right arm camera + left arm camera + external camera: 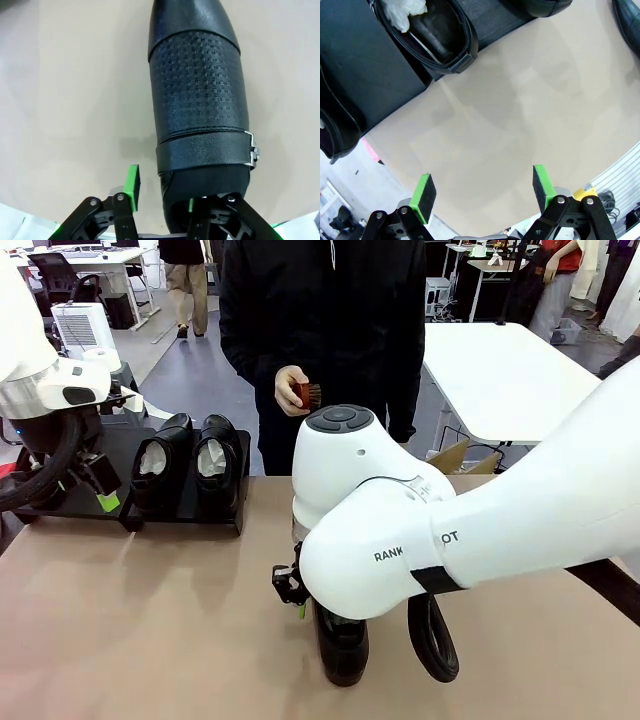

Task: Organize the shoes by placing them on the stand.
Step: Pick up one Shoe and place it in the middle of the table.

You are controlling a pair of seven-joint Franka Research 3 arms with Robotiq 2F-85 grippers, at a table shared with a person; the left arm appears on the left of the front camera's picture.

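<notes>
Tan tabletop [150, 620] has one loose shoe [200, 100] lying near the robot's edge, right gripper [161, 196] straddling its heel wall, fingers part-spread, not pinching. Three shoes [190, 465] already sit on the stand [70, 455]; left gripper [482, 192] hangs spread wide, empty. Next I'd guess: open wider, rise off the shoe, leave it on the table.

A tan surface [150, 620] is carrying a matte-black stand [120, 455] at its far left edge, with three shoes sitting on it, and one black shoe [342, 645] is lying near the front.
</notes>
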